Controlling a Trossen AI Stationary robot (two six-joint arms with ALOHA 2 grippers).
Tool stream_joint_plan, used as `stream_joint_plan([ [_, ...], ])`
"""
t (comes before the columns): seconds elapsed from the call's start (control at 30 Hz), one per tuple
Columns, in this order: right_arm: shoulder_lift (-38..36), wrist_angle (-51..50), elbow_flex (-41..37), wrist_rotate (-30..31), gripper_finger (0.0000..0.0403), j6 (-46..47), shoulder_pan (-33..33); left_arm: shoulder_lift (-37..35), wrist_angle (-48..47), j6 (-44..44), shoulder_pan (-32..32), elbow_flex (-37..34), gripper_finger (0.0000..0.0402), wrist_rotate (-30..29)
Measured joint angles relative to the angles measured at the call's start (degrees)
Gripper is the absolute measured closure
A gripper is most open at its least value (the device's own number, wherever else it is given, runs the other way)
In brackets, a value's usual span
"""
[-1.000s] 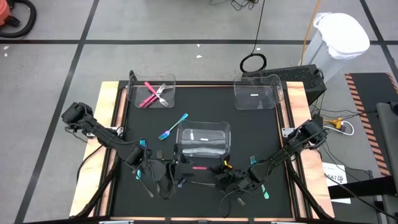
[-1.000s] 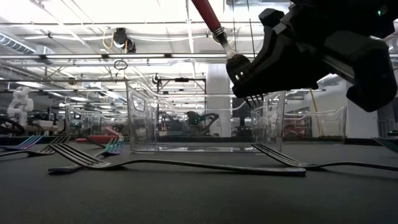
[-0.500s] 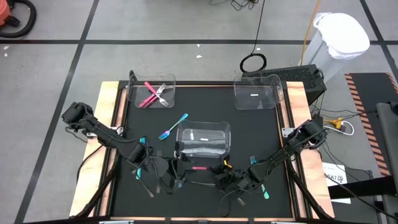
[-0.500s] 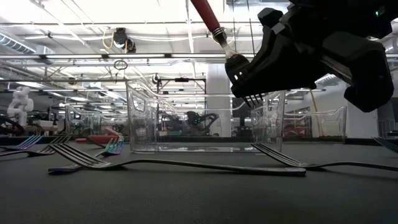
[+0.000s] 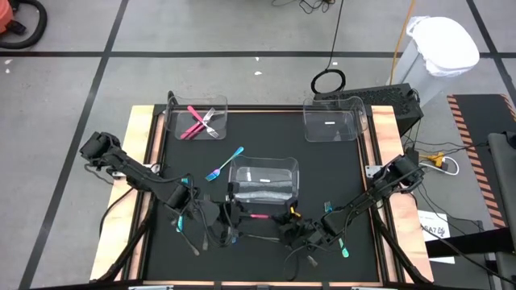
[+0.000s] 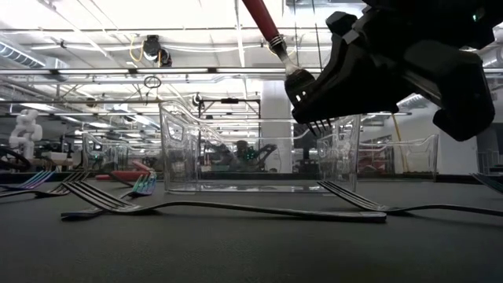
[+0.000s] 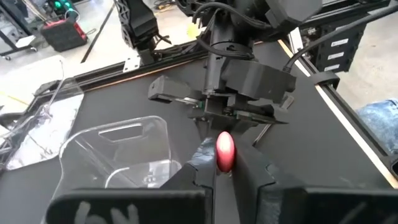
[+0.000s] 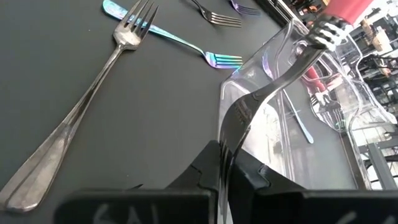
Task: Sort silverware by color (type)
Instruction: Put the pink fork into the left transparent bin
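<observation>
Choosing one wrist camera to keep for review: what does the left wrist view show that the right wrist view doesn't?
Left wrist only: the right end effector head-on, and the pink-handled fork's handle tip at the left end effector. Right wrist only: a grey fork and an iridescent fork lying on the mat, plus the right end effector shut on the pink-handled fork's head. Both: that fork and the middle clear bin.
</observation>
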Motion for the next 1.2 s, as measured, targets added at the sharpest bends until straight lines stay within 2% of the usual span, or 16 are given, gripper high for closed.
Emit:
stream_joint_plan([
  [0.13, -0.02, 0.09, 0.0, 1.0, 0.0368, 1.84, 0.0, -0.03, -0.04, 2.41, 0.02, 0.0, 0.0379, -0.01],
  [0.27, -0.02, 0.16, 0.01, 3.55, 0.0318, 2.75, 0.02, -0.43, -0.09, 7.71, -0.16, 0.0, 0.0379, -0.09],
  [0.43, -0.67, -0.85, 0.02, 5.38, 0.0254, 5.76, 0.15, -0.97, -0.81, 22.97, -2.47, 0.0, 0.0379, -0.39],
  [0.6, -3.48, -5.76, 0.04, 6.54, 0.0213, 12.36, 0.31, -1.29, -1.06, 35.15, -5.04, -0.04, 0.0379, -5.25],
  [0.67, -4.59, -8.95, 0.05, 6.38, 0.0205, 15.91, 0.31, -1.7, -1.39, 37.46, -5.93, -0.11, 0.0379, -7.61],
  [0.77, -5.82, -14.39, 0.11, 5.7, 0.0198, 21.28, 0.39, -3.47, -1.39, 39.42, -6.44, -0.13, 0.0379, -7.62],
  [1.0, -8.14, -29.46, 0.11, 1.88, 0.0198, 31.68, 0.57, -11.71, -7.81, 45.12, -6.62, -1.14, 0.0379, 2.84],
  [1.07, -8.93, -33.94, 0.11, 1.15, 0.0199, 35.39, 0.59, -14.73, -9.32, 47.77, -6.62, -1.8, 0.0379, 3.77],
  [1.2, -10.47, -43.38, 0.1, 1.05, 0.0199, 42.94, 0.79, -20.1, -16.51, 51.82, -5.96, -2.73, 0.0379, 1.83],
])
